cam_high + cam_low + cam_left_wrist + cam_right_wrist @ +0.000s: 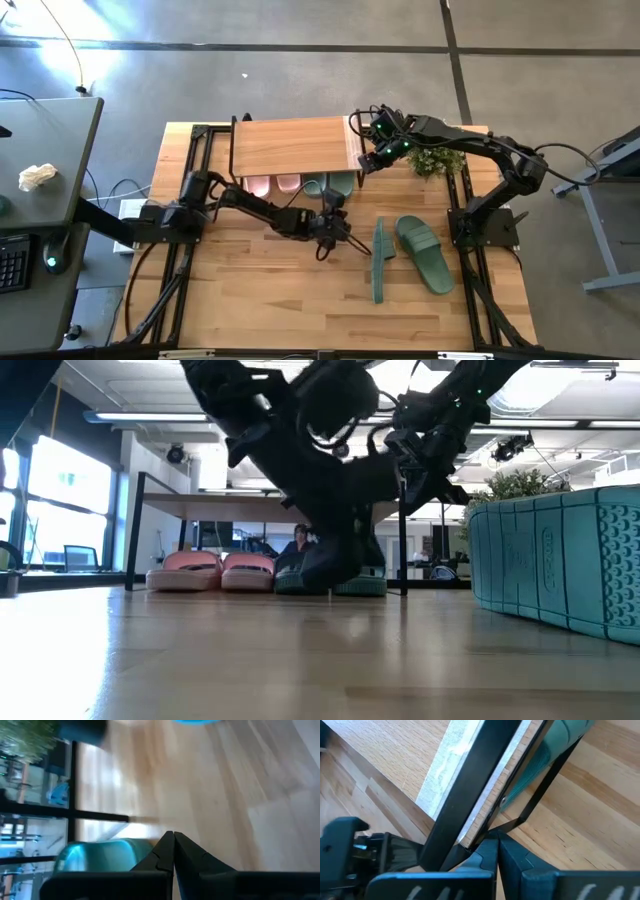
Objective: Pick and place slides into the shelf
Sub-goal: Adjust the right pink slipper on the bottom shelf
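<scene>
Green slides [425, 253] lie loose on the desk [250, 290] while both closed, empty end effectors, left [331, 240] and right [366, 160], crowd the shelf [290, 145]; you risk striking its frame.

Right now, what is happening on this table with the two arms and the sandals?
A two-arm robot is putting slides under a low shelf. A pink pair and one dark green pair already sit beneath it. Two more green slides lie on the table to the right, one of them tipped on its edge. The left claw is shut and empty near the shelf's front. The right claw is shut, at the shelf's right end by the black frame.
</scene>
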### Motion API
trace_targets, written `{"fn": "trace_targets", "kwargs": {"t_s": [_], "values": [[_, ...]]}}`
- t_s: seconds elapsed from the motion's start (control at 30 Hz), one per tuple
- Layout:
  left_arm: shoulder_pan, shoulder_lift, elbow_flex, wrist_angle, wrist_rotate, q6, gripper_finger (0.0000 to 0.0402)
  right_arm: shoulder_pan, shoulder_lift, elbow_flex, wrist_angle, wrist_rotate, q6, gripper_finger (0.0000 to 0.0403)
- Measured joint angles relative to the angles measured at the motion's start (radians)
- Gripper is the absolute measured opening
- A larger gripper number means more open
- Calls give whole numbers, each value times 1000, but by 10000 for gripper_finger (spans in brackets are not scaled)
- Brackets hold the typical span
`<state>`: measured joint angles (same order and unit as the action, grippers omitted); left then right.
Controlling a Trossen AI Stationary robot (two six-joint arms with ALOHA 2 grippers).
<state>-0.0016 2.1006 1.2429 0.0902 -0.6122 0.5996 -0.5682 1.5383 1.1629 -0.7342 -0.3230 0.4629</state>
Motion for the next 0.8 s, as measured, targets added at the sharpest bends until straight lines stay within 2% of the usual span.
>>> {"fn": "trace_targets", "kwargs": {"t_s": [0.2,0.8], "values": [[17,20,27,-45,-22,6,0,0,0,0,1,2,0,0],[103,31,28,-46,-17,-2,0,0,0,0,3,2,-11,0]]}}
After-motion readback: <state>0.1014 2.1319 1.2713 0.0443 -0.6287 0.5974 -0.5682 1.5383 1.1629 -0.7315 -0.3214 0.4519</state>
